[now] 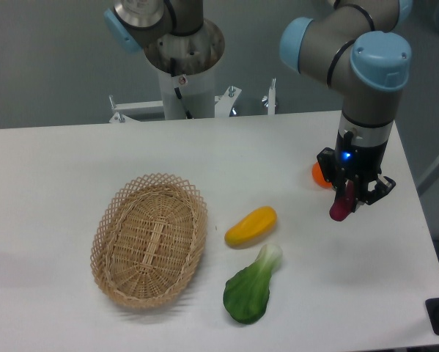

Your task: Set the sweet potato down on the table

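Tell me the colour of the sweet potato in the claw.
Reddish-purple sweet potato, seen in the fixed camera view.

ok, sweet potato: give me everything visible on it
The sweet potato is a small, smooth, magenta finger-shaped toy, plastic-looking. It stands nearly upright between the fingers of the gripper, which cover its upper part. Its rounded lower end is well above the table, near the right edge. An orange ball sits behind it, apart.

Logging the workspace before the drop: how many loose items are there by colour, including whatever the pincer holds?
Yellow: 1, oblong yellow-orange toy fruit
Green: 1, leafy green toy vegetable with white stem
Orange: 1, small orange ball
Magenta: 1, small reddish-purple toy sweet potato, in the pincer
Tan: 1, oval woven wicker basket
Total: 5
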Robot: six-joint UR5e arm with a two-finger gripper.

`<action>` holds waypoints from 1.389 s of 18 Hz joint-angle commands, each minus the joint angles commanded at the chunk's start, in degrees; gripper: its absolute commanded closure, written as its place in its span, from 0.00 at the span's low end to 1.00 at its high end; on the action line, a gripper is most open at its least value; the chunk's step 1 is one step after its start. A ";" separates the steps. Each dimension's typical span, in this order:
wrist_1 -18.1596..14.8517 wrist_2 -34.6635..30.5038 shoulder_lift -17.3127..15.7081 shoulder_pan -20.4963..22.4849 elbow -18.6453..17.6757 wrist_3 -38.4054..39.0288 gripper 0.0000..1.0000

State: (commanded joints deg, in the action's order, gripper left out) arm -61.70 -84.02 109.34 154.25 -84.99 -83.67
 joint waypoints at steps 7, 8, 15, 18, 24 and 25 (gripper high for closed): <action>0.62 0.00 0.70 -0.44 -0.79 0.88 0.87; 0.88 0.00 0.96 -0.44 -0.88 0.88 0.87; 12.88 -0.17 3.77 -0.62 -6.14 4.56 0.87; 20.37 -0.35 6.58 -0.79 -9.83 4.75 0.87; 23.82 -0.44 10.28 -2.20 -13.53 5.80 0.86; 23.82 -0.44 10.11 -2.20 -14.06 5.89 0.86</action>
State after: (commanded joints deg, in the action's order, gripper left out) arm -37.88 -84.46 119.45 152.05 -99.05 -77.78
